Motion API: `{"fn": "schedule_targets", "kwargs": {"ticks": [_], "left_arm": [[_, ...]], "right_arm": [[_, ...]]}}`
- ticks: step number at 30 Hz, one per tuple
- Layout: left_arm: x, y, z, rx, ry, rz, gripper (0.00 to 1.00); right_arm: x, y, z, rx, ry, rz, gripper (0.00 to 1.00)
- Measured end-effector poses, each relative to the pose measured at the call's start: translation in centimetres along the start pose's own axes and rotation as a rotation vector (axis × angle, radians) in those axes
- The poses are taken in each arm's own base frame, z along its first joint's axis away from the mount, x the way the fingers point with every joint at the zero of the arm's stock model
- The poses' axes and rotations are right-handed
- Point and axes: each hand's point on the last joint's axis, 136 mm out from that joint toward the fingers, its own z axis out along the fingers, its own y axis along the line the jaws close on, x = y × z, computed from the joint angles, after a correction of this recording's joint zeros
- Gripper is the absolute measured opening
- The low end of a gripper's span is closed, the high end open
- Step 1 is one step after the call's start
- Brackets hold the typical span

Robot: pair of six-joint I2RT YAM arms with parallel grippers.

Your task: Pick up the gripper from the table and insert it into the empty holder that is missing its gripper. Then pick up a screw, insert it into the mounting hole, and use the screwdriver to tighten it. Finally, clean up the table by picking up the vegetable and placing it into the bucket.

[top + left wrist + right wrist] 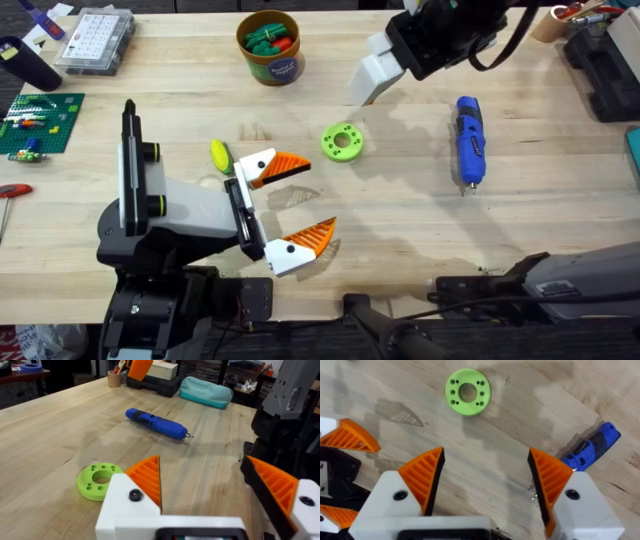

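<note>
Two open, empty claws, left (292, 204) and right (485, 480), hover over the table (420, 230); the green disc (untouched) seemingly awaits the right's grasp.

One blue screwdriver (469, 141), one green disc (341, 141), one yellow vegetable (219, 153), one bucket (270, 62)

It was a workshop: a wooden workbench (420, 230) carried a parts organizer (95, 40), with tool cases (152, 382) behind.
</note>
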Motion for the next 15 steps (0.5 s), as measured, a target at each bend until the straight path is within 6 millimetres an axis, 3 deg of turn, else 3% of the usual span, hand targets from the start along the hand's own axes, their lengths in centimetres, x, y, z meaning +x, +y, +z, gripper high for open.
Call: {"fn": "schedule_targets", "kwargs": {"ticks": [6, 7, 10, 11, 15], "left_arm": [[0.0, 0.0, 0.0, 0.001, 0.000, 0.000, 0.992], [0.0, 0.0, 0.0, 0.001, 0.000, 0.000, 0.993], [0.0, 0.0, 0.0, 0.001, 0.000, -0.004, 0.933], [0.0, 0.0, 0.0, 0.002, 0.000, -0.007, 0.838], [0.0, 0.0, 0.0, 0.002, 0.000, -0.007, 0.206]], "right_arm": [[0.2, 1.0, 0.0, -0.040, 0.009, -0.021, 0.987], [0.7, 3.1, -0.1, -0.101, 0.025, -0.077, 0.987], [1.2, 5.2, -0.1, -0.143, 0.033, -0.137, 0.987], [1.3, 5.9, -0.2, -0.151, 0.034, -0.157, 0.987], [1.8, 7.1, -0.2, -0.158, 0.040, -0.207, 0.987]]}}
